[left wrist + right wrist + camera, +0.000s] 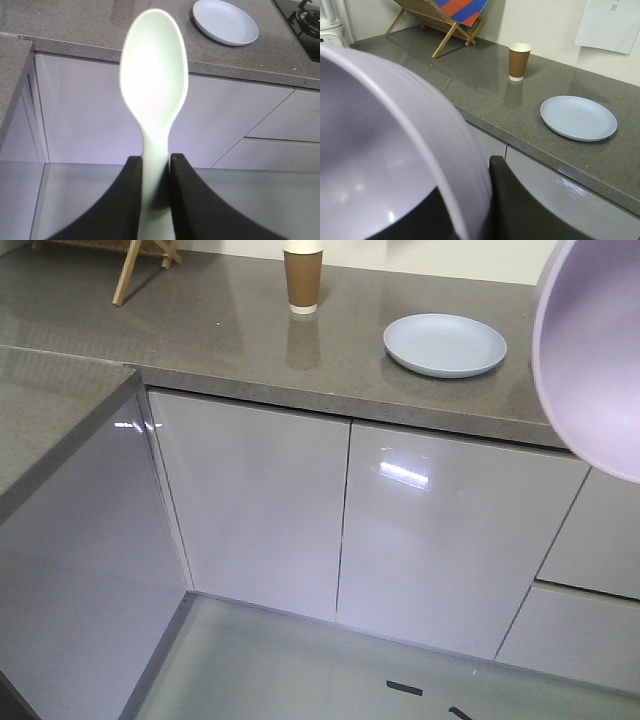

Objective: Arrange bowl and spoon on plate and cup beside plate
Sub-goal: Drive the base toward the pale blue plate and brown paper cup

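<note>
While both arms hung short of the bench [200, 330] edge, out over the cabinet fronts [250, 510], nothing was placed yet. The plate [445, 344] sat bare on the bench. The cup [302, 278] stood upright further back and to its left in the front view, apart from it and not just beside it. Left tool [156, 165] was clamped on the spoon [152, 75] handle, scoop end pointing away from the wrist, spoon in the air. Right tool [470, 187] pinched the bowl [380, 150] wall, one finger inside the rim and one outside; bowl airborne and tilted, at the right edge of the front view. My read: both grasps done, zero of three placements done. Left to do: bowl onto plate, spoon onto plate, cup moved next to plate. View deltas: front cam caught only a slice of the bowl, no spoon, neither tool. Left wrist showed the spoon grip and a stove burner [305, 15] past the plate, but no cup or bowl. Right wrist showed the bowl grip with cup and plate together, plus a wooden rack [445, 20] and a paper sheet [612, 22] on the wall, no spoon.
</note>
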Available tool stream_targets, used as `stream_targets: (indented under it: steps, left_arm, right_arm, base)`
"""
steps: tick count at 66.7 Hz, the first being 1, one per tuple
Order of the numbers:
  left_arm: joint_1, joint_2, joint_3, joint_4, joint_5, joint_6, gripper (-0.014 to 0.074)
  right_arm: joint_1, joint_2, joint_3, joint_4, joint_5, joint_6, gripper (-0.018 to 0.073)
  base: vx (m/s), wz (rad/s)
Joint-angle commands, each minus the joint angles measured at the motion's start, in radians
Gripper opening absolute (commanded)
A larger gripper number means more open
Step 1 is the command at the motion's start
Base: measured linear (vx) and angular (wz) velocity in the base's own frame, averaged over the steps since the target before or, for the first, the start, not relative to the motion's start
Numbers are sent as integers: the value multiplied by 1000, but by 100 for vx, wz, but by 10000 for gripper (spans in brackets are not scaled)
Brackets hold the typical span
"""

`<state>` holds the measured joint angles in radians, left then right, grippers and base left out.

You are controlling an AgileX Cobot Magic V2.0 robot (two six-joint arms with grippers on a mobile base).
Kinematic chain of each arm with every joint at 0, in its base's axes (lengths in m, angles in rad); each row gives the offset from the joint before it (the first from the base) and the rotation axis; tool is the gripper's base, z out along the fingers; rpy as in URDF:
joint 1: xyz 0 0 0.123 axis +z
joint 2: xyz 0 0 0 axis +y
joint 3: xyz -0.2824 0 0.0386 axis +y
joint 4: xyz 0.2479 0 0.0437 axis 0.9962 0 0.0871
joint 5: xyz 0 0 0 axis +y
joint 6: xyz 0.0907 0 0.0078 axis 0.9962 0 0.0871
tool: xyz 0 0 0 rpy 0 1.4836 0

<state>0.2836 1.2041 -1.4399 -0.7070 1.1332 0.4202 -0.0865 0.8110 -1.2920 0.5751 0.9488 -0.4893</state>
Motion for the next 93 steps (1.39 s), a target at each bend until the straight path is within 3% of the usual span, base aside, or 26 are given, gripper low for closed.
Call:
stream_targets:
  steps: [1,93]
  left_arm:
    - [-1,-24,-26,-55,-45,2,-8]
    - [-1,-24,-26,-55,-45,2,-6]
  right_arm:
    - [-2,2,-27,29,-61,0,-3]
    - [-2,2,-27,29,-61,-3,-3]
  base:
    - [-1,-15]
    - [7,-5]
